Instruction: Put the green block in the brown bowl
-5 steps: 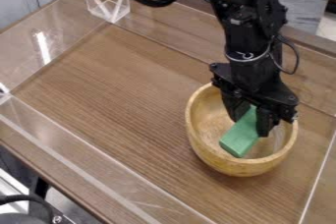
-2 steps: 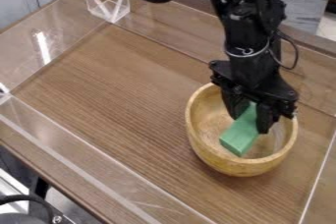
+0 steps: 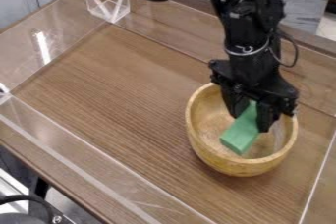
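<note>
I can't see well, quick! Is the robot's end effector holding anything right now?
End effector: closed on the green block, holding it inside the brown bowl.

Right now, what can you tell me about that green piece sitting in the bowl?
The green block is a small, flat, plain bright green bar, smooth like painted wood or plastic. It stands tilted inside the brown bowl, lower end near the bowl's bottom, upper end clamped between the fingers of the black gripper, which reaches down into the bowl from above.
</note>
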You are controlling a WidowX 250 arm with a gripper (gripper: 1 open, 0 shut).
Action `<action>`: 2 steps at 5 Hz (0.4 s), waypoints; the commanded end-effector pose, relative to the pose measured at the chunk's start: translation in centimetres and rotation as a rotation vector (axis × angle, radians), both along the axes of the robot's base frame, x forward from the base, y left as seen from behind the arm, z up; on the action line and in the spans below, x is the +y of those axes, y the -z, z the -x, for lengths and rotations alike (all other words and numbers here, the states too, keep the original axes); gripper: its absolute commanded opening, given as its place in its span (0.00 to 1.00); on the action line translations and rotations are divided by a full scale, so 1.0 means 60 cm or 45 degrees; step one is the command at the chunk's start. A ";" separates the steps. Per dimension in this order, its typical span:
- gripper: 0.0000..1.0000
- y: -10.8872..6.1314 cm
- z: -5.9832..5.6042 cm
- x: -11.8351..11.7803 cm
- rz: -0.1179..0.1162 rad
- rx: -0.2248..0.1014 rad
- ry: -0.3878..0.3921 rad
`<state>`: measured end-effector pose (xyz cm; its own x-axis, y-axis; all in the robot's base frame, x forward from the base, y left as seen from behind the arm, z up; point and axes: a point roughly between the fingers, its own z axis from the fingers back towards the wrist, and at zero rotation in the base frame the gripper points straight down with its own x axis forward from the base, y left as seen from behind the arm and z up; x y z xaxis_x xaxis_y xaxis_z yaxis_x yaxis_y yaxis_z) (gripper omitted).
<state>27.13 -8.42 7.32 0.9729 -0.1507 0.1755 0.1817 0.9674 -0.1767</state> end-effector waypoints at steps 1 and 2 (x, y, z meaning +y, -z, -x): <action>0.00 -0.023 -0.019 0.003 0.018 -0.059 -0.017; 0.00 -0.023 -0.019 0.004 0.019 -0.051 -0.022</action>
